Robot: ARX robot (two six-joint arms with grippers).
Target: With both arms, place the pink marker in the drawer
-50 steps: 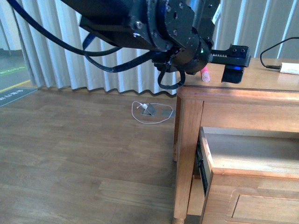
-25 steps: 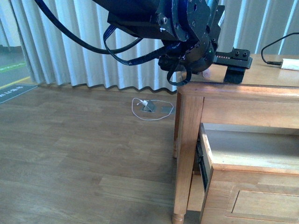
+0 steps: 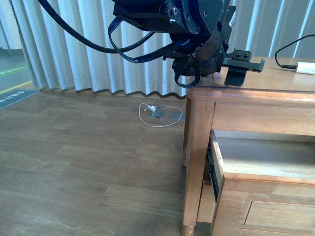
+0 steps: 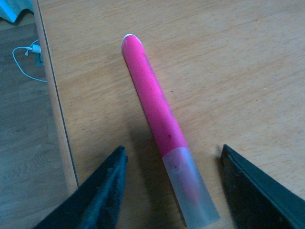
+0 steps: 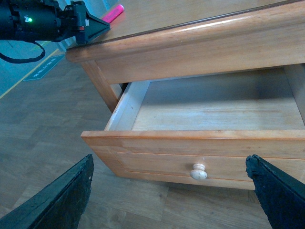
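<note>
Tabletop (image 3: pixel 280 82) bears the pink marker (image 4: pixel 152 102), mostly hidden behind the left arm (image 3: pixel 197 29).

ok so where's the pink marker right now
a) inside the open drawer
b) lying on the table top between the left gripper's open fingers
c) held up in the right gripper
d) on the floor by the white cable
B: the left wrist view shows the pink marker lying flat on the table top, with the left gripper open, one finger on each side and neither touching it.
</note>
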